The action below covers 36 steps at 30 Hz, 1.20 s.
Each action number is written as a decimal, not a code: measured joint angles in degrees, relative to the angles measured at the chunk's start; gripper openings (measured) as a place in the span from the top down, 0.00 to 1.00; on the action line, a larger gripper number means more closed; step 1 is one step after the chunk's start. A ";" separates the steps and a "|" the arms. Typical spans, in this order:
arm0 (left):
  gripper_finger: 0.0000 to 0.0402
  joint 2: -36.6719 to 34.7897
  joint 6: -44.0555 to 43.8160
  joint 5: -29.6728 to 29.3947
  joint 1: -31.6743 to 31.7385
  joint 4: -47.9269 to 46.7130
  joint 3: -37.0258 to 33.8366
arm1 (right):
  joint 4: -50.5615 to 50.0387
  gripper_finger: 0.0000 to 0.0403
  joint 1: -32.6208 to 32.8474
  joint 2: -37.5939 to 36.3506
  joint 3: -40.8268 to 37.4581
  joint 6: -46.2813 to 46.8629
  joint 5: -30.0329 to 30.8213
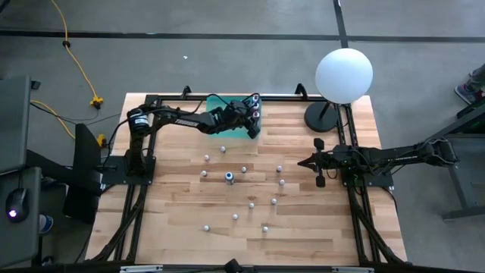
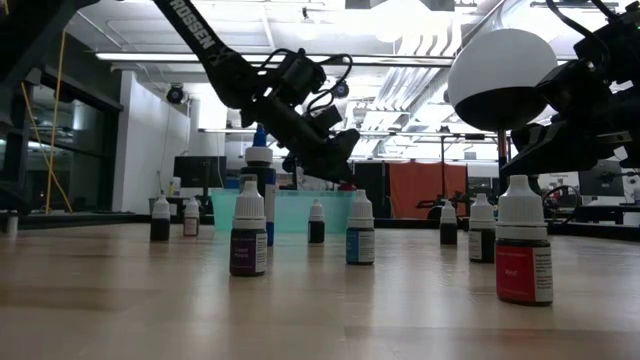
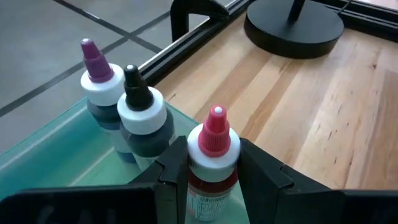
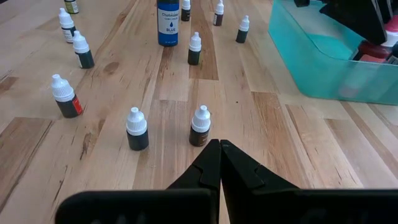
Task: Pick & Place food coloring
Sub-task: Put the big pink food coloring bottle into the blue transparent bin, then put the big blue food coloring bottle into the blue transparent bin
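Food coloring bottle with red cap point(image 3: 213, 149) sits clamped in the left claw point(image 3: 211, 177) over the teal plastic bin point(image 3: 68, 155) (light, slick; grip the body); right claw point(image 4: 219, 163) closed, idle.

Three food coloring bottles point(image 3: 212, 158) in one teal bin point(image 1: 214, 127), twelve on the table point(image 1: 326, 227), one globe lamp point(image 1: 343, 74)
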 joint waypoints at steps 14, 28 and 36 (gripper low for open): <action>0.75 0.00 -0.01 -0.93 0.52 0.92 0.00 | 0.00 1.00 -0.01 -0.01 0.02 0.00 -0.01; 0.62 -0.01 0.00 -1.03 0.50 1.46 0.00 | 0.00 1.00 0.01 0.01 0.00 0.00 0.00; 0.62 -0.02 4.32 -0.76 0.48 2.01 0.00 | 0.00 1.00 0.00 0.01 0.01 0.00 0.00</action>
